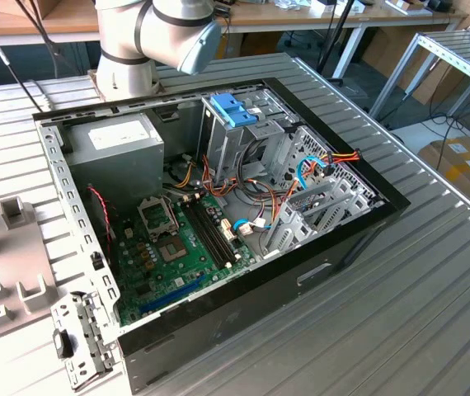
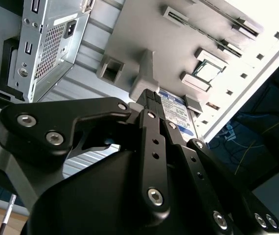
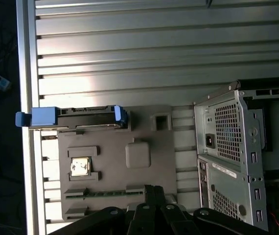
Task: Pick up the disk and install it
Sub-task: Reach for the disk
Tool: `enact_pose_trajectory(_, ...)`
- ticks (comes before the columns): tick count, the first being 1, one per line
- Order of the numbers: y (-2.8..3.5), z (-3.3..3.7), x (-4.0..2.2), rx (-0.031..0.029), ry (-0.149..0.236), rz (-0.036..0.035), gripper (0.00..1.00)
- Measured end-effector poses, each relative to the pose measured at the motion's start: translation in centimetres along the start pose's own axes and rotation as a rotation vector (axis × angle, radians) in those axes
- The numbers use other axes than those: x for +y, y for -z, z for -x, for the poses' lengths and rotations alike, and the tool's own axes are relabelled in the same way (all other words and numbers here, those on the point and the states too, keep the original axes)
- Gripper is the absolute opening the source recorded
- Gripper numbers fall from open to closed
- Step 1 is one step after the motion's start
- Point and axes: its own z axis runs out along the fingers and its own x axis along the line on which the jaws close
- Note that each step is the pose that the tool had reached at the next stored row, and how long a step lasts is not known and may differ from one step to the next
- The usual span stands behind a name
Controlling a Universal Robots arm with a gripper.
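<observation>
Disk [image 3: 85, 113] on edge in slot along one rim of grey tray [image 3: 110, 164]. Tool [image 3: 154, 190] closed on nothing, over same tray, apart from disk. Computer case [image 3: 232, 142] just beside tray.

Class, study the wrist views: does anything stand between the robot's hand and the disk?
Yes, possibly. In the first wrist view a raised rounded grey block on the grey fixture plate sits between the hand and the dark metal disk with blue side rails, standing at the plate's edge.

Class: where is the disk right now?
In the first wrist view, the disk sits at the grey plate's edge, apart from the computer case.
</observation>
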Motion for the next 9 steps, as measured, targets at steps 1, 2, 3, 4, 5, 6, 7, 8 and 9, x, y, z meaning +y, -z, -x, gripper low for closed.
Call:
enact_pose_trajectory(1,0.00,-0.11,-0.01,0.0000,0.000,0.0000,0.11)
enact_pose_trajectory(2,0.00,-0.20,-0.01,0.0000,0.000,0.0000,0.11)
enact_pose_trajectory(3,0.00,-0.31,-0.02,0.0001,0.000,0.0000,0.11)
enact_pose_trajectory(4,0.00,-0.39,-0.03,0.0000,0.000,0.0000,0.11)
enact_pose_trajectory(5,0.00,-0.47,-0.03,0.0000,0.000,0.0000,0.11)
enact_pose_trajectory(6,0.01,-0.59,-0.04,0.0000,0.000,0.0000,0.11)
enact_pose_trajectory(7,0.01,-0.67,-0.05,0.0001,0.000,0.0000,0.11)
enact_pose_trajectory(8,0.01,-0.78,-0.06,0.0000,0.000,0.0000,0.11)
enact_pose_trajectory(9,0.01,-0.93,-0.07,0.0000,0.000,-0.0001,0.11)
